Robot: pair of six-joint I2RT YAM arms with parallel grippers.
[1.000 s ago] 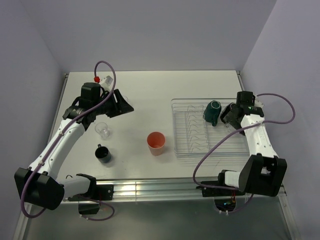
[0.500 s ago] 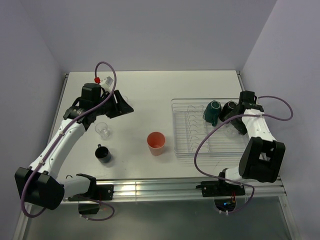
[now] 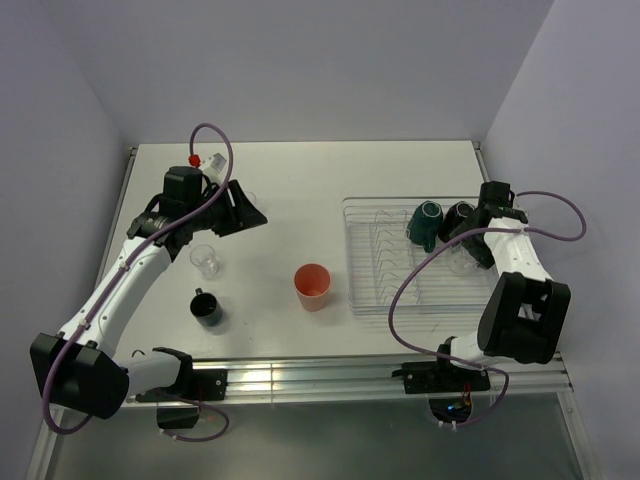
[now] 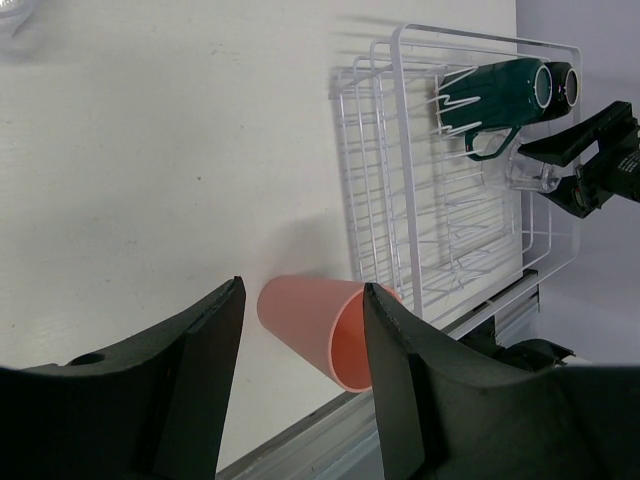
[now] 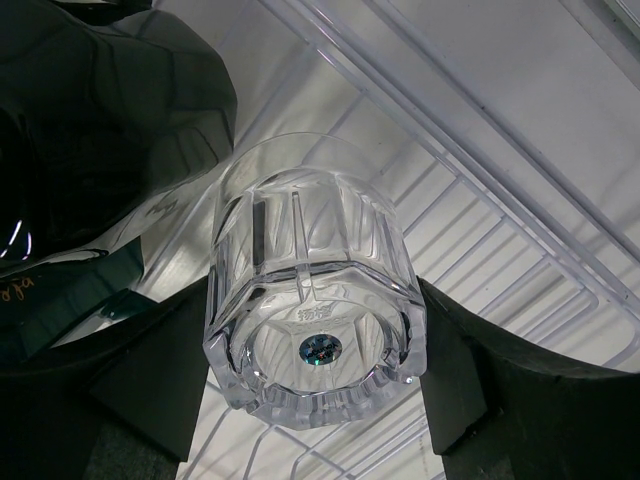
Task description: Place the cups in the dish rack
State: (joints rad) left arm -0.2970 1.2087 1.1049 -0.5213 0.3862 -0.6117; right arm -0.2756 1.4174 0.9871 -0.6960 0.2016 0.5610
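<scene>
My right gripper [image 5: 315,335] is shut on a clear glass tumbler [image 5: 312,300], base toward the camera, just above the wires at the right side of the dish rack [image 3: 380,295]. A dark green mug [image 3: 425,224] and a darker mug [image 3: 458,217] lie in the rack's far part. My left gripper [image 4: 302,292] is open with nothing between its fingers, hovering at the table's far left. The salmon cup [image 3: 313,285] stands mid-table, well beyond the jaws. A clear glass [image 3: 206,259] and a black mug [image 3: 208,308] stand at the near left.
A purple cable loops off each arm. The right one [image 3: 420,275] hangs across the rack. The table's metal rail [image 3: 320,375] runs along the near edge. A sliver of another glass [image 4: 15,20] shows beside the left gripper.
The right arm has come down a little and shifted the tumbler slightly right, uncovering more of the darker mug. In the last half second nothing moved. The left arm has stayed still.
</scene>
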